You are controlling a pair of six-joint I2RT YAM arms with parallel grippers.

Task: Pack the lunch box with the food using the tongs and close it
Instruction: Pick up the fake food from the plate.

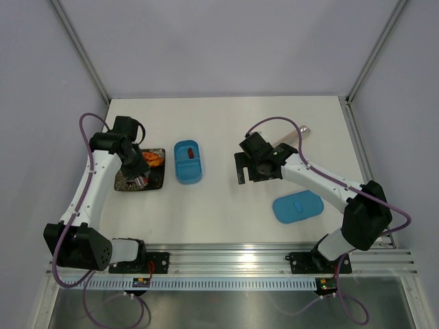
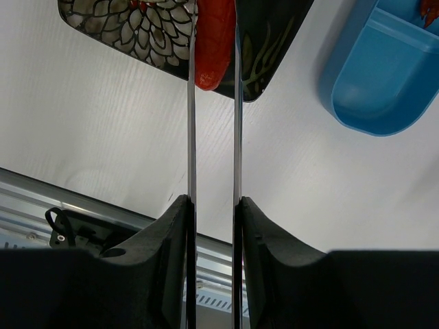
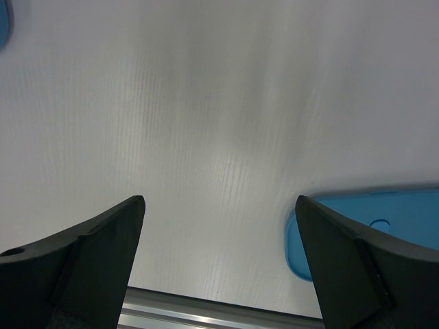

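My left gripper (image 2: 212, 200) is shut on the silver tongs (image 2: 191, 137), one arm against each finger. The tongs' arms reach out over the dark patterned plate (image 2: 130, 27) and pinch a red sausage-like piece of food (image 2: 214, 48) between them at the plate's near edge. The blue lunch box (image 1: 187, 162) stands open right of the plate with a red piece (image 1: 186, 152) in one compartment. Orange food (image 1: 155, 159) lies on the plate (image 1: 156, 179). My right gripper (image 3: 219, 199) hangs open and empty over bare table, right of the box.
The flat blue lid (image 1: 298, 207) lies on the table near the right arm; its edge (image 3: 405, 226) shows beside my right finger. A pale flat object (image 1: 293, 134) lies behind the right arm. A metal rail (image 1: 226, 255) runs along the near edge.
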